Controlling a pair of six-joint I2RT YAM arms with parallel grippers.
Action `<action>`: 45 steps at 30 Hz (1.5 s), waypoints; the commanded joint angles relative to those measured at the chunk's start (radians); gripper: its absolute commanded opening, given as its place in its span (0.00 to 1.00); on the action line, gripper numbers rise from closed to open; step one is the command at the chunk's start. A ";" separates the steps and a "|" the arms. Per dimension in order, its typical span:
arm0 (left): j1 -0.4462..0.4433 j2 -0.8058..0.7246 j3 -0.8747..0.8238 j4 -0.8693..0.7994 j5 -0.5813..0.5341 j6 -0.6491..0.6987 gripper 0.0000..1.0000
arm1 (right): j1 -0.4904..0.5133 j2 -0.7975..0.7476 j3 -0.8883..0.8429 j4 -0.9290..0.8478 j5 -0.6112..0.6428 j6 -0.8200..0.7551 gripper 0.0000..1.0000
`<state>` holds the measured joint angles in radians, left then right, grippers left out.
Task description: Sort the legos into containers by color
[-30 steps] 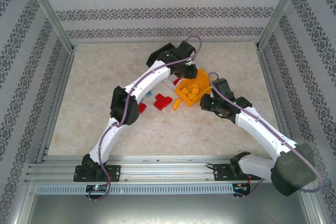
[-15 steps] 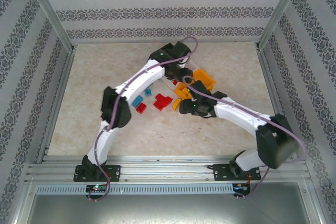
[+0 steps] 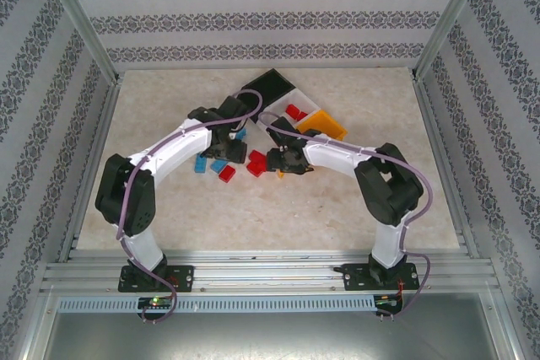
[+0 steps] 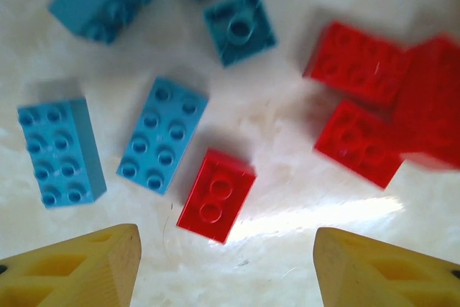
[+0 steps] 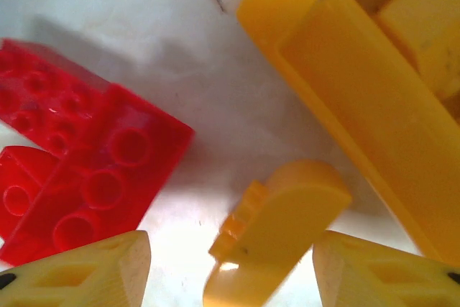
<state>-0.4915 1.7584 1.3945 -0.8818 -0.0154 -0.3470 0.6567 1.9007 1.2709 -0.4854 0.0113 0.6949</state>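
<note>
right arm down in the pile, left still above it, each lined up on its own brick

the left gripper [image 4: 226, 239] is spread open with nothing in it. a small red brick [image 4: 215, 195] lies on the table [image 4: 287, 177] straight ahead of the gap, a touch to the left. its two studs run away from the fingers on a slight slant, so the fingers would close across its short side. two blue bricks [image 4: 164, 134] sit just to its left, close enough that the left finger might nudge one. more red bricks [image 4: 359, 141] lie off to the right, well apart from it.

the right gripper [image 5: 231, 249] is open too, with a rounded orange piece [image 5: 280, 228] already between the fingers and gaps on both sides. it lies slanted, low end left. the orange bin [image 5: 359, 98] is just beyond and to the right, its wall close to the right finger. a red block [image 5: 100, 177] crowds the left one.

from above, the white bin [image 3: 305, 105] holds reds, so i'd guess that's where the red one goes, past the right arm.
</note>
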 commanded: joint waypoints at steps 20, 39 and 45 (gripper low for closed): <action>-0.006 0.062 -0.072 0.149 0.060 0.055 0.65 | -0.030 -0.263 -0.047 -0.108 0.087 -0.038 0.15; -0.014 0.147 -0.123 0.173 0.065 0.031 0.60 | -0.327 -0.186 0.037 -0.023 -0.021 -0.193 0.39; -0.031 0.170 -0.160 0.195 0.064 0.022 0.55 | -0.313 -0.204 0.019 0.001 -0.030 -0.196 0.51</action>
<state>-0.5098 1.9087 1.2564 -0.7082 0.0444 -0.3145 0.3302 1.7283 1.2877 -0.5194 -0.0017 0.5152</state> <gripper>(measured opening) 0.559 0.505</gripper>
